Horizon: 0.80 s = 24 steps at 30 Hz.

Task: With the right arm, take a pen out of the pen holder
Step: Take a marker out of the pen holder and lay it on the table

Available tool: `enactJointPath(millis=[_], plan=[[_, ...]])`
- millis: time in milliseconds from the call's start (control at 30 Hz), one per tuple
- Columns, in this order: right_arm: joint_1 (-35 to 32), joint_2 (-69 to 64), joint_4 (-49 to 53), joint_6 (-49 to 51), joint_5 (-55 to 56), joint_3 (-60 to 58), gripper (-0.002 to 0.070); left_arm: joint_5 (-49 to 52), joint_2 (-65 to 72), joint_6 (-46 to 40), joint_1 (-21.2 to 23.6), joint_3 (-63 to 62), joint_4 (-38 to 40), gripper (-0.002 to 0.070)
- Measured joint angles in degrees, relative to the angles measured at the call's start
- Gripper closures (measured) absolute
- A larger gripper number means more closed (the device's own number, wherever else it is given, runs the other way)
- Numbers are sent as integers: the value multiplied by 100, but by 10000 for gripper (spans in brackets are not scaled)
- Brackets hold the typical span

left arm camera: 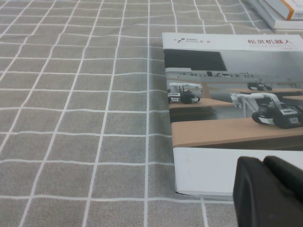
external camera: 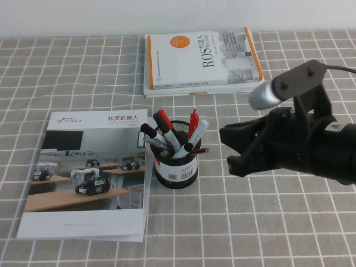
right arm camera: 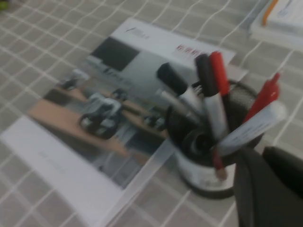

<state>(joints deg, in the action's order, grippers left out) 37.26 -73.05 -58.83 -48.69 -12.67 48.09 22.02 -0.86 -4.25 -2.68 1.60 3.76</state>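
1. The work surface is covered by a grey tablecloth printed with a white grid. A plain white wall is seen behind its far edge.
2. A brochure is laid flat on the robot's left. A white and orange book lettered ROS is laid at the far side, near the wall.
3. The pen holder, a black mesh cup, is stood upright on the cloth at the brochure's right edge, in front of the book. Red-capped and black-capped pens are held in it, leaning outward.
4. The right gripper is positioned to the right of the pen holder, near it but apart. Its jaws are closed and nothing is gripped.
5. The left gripper is held back from the brochure's white near margin. Its jaws are seen pressed together, empty.
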Motion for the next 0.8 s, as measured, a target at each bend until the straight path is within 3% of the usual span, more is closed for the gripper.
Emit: enactJointPath(millis=[100,300,467,533,733,800], plan=[[453,-46,713,412,872,-135,689,0,0,0,0,0,0,678],[1240,-72,2999,2437,2944,-709,688,0,0,0,0,0,0,678],[1391,-273,4579,3938,4967,-1474,659,0,0,0,0,0,0,678],[1404,-426,5042,4323,5422,-1645,603,0,0,0,0,0,0,678],[1416,-1104,5749,4810,5869,-1699,344,0,0,0,0,0,0,678],[1416,-1344,5883,4869,5962,-1699,300,0,0,0,0,0,0,678]])
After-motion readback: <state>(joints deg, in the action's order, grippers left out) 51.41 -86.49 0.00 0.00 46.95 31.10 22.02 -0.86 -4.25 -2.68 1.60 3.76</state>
